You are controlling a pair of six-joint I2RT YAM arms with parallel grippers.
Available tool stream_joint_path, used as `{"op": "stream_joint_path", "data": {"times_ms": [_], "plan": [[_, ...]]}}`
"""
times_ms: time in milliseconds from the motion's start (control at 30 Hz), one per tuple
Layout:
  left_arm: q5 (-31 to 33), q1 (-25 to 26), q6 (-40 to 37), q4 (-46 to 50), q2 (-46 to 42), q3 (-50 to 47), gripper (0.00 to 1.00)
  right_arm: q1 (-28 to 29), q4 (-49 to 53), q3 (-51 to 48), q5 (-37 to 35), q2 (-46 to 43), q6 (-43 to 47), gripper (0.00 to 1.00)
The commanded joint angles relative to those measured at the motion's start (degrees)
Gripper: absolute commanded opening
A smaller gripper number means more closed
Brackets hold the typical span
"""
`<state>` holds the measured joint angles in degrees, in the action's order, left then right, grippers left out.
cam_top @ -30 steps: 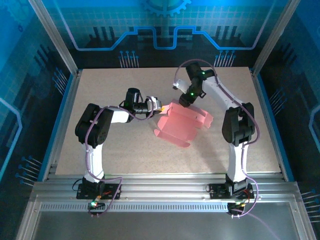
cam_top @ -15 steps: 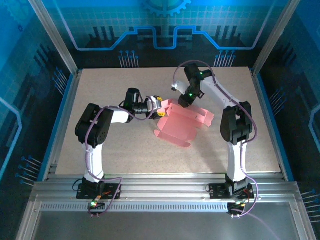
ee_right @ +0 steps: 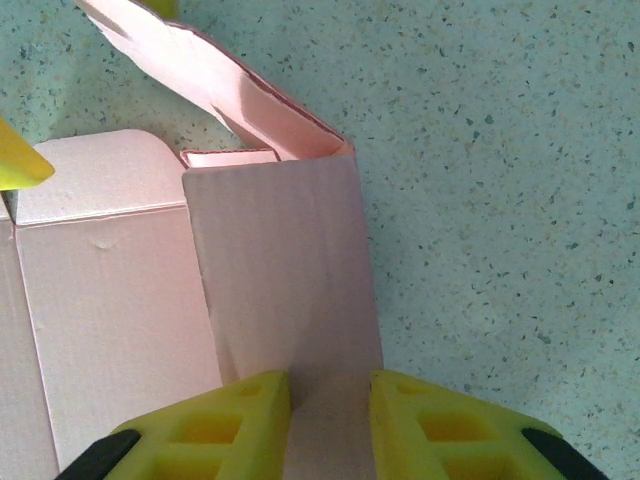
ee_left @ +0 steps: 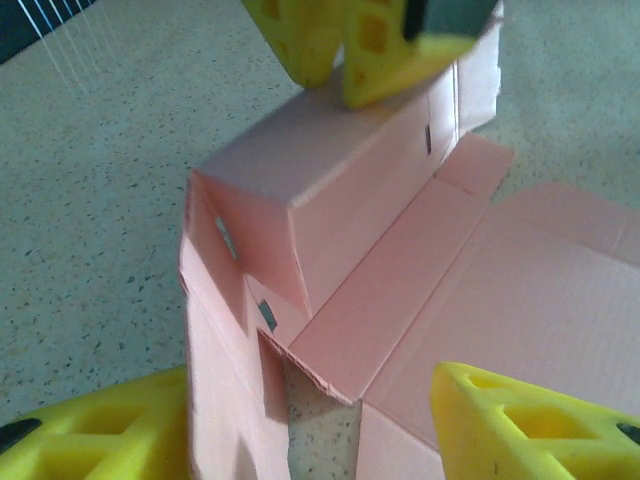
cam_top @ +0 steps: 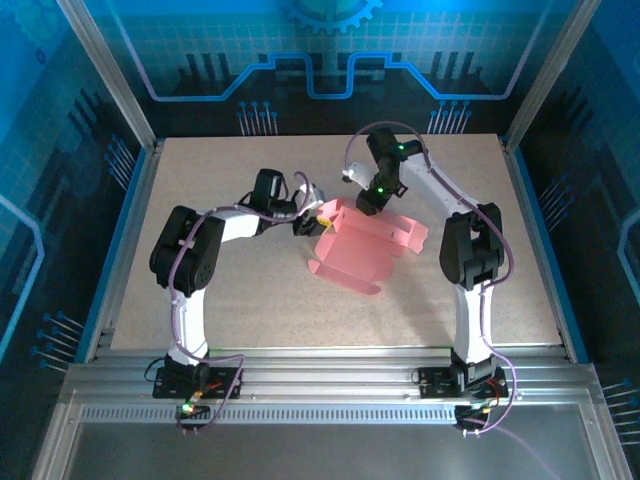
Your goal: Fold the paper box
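Left hand [cam_top: 308, 214] just let go at nine o'clock of the paper box [cam_top: 365, 248]. Right hand [ee_right: 330, 395] still rests on its raised panel, so I'd expect a regrip.

Pink thin-card paper box [cam_top: 365, 245]: card, matt. Fine dotted grain on inner faces, fold creases crisp.
Speckled beige tabletop [cam_top: 250, 300]: matt, stone-effect, fine-grained.
Right gripper's yellow fingers [ee_right: 200, 435]: matt, moulded w/ recessed pockets. Plastic or rubber, can't tell which.
Silver rails along near edge [cam_top: 330, 385]: metal, brushed, grooved.
Black left-arm housing [cam_top: 185, 255]: smooth plastic, slight sheen.
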<state>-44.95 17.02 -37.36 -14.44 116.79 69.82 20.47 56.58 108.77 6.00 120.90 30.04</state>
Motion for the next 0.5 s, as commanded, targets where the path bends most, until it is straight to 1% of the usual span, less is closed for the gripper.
{"op": "stream_joint_path", "data": {"times_ms": [0,167,300,367,467], "plan": [[-1.5,1.4,2.4,9.8,-2.6,2.3,0.58,1.4,2.9,-0.6,-0.6,2.1,-0.6,0.28],[-1.0,2.6,6.5,9.6,-2.9,2.6,0.62,1.7,2.7,-1.3,-0.7,1.7,-1.5,0.28],[0.7,4.0,10.2,8.8,-3.0,2.1,0.63,1.9,2.3,-2.1,-0.7,1.6,-2.3,0.28],[1.7,4.4,10.9,9.0,-2.7,2.1,0.65,2.0,1.8,-2.7,-0.7,1.5,-2.5,0.27],[1.5,4.6,11.6,8.3,-2.2,2.0,0.66,2.2,1.4,-3.2,-0.6,1.4,-2.5,0.27]]}}
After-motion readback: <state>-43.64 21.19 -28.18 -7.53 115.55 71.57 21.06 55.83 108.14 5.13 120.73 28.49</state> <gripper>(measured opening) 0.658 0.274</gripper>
